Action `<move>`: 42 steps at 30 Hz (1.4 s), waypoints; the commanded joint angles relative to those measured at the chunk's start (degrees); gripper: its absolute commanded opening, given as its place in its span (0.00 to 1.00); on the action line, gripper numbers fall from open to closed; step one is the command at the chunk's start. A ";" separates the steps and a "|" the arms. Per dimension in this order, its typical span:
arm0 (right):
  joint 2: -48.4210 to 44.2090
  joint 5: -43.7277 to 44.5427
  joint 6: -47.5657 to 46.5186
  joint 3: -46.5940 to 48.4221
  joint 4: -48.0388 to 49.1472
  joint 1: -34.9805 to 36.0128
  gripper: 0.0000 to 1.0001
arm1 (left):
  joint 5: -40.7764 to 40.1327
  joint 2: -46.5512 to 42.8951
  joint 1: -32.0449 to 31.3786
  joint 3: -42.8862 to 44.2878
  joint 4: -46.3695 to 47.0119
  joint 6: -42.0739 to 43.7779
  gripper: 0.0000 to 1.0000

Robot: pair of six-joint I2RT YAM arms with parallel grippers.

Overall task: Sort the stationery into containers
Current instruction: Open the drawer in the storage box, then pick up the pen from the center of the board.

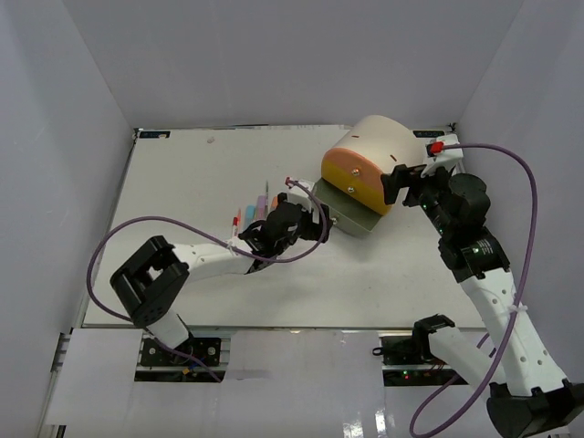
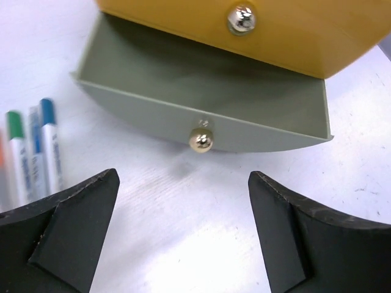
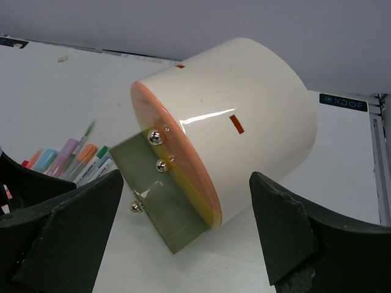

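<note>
**A:** Where's everything sitting?

**B:** Your left claw (image 2: 183, 177) is hanging wide open and empty, facing the pulled-out grey drawer (image 2: 201, 97). Pens (image 2: 36, 152) are lying at its 9 o'clock. Your right claw (image 3: 186, 177) is gaping empty too.

**A:** Risks?

**B:** Nothing's bracing the organiser (image 3: 244, 110), so I reckon you're risking a bump that knocks the drawer shut.

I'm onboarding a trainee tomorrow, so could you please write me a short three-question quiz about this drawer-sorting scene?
1. True or false: the grey drawer is pulled out, and the visible part of its inside holds nothing.
2. Multiple choice: the left gripper is A) open, B) shut on a marker, C) shut on a knob.
3. Fill in: the pens lie on the ____, not in any drawer.
Key: 1 true; 2 A; 3 table.
</note>
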 commanded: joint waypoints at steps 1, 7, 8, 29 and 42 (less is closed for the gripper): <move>-3.08 -1.97 -0.14 3.00 -7.23 0.10 0.90 | -6.88 -7.31 -0.07 1.83 -14.92 -5.04 0.98; -9.05 -2.76 1.18 -0.67 -12.51 0.10 0.90 | -0.69 -12.24 9.47 5.61 -39.61 -13.22 0.98; -9.76 -2.76 1.36 -1.56 -12.86 0.10 0.90 | 1.43 -12.34 11.69 5.79 -41.21 -13.75 0.98; -20.14 -3.64 2.42 -17.47 -12.08 0.10 0.91 | 11.12 4.88 30.52 18.97 -56.35 -4.35 0.65; -23.13 -1.09 1.98 -19.67 -11.64 0.10 0.91 | 11.74 8.23 30.52 22.58 -56.52 -4.35 0.52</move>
